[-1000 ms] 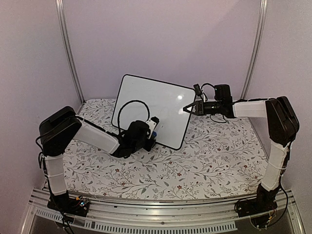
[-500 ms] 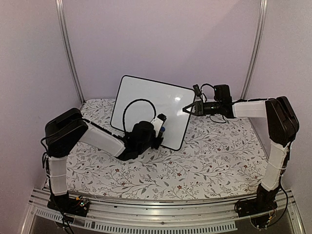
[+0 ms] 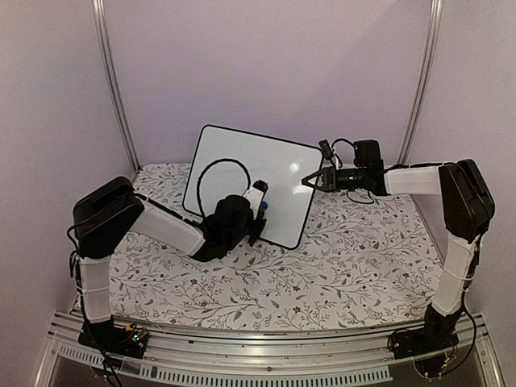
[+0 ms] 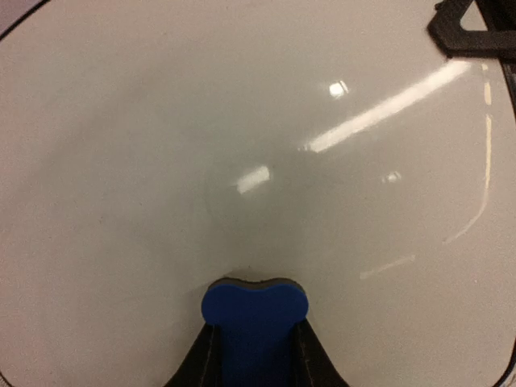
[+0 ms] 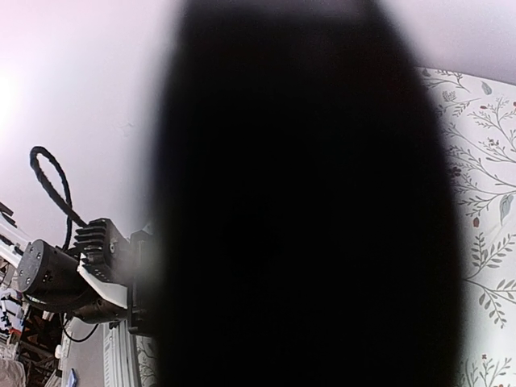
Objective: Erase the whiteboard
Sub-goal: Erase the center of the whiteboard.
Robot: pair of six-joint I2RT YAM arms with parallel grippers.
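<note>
The whiteboard (image 3: 242,165) stands tilted at the back of the table, its white face blank and glossy. In the left wrist view the whiteboard (image 4: 242,145) fills the frame with only light reflections on it. My left gripper (image 3: 259,201) is shut on a small blue eraser (image 3: 263,197), which rests against the board's lower middle. Seen from the wrist, the blue eraser (image 4: 254,310) sticks out between the jaws of the left gripper (image 4: 254,351) and touches the board. My right gripper (image 3: 310,179) is shut on the board's upper right edge, and its black fingers (image 4: 468,32) show there.
A floral cloth (image 3: 355,258) covers the table. The purple back wall (image 3: 266,72) and two metal posts (image 3: 113,89) stand behind the board. A dark blur (image 5: 306,210) blocks most of the right wrist view; floral cloth (image 5: 484,201) shows on its right.
My left gripper has slid the eraser a little to the right and up across the board's lower part. The right arm and the board have stayed put.
</note>
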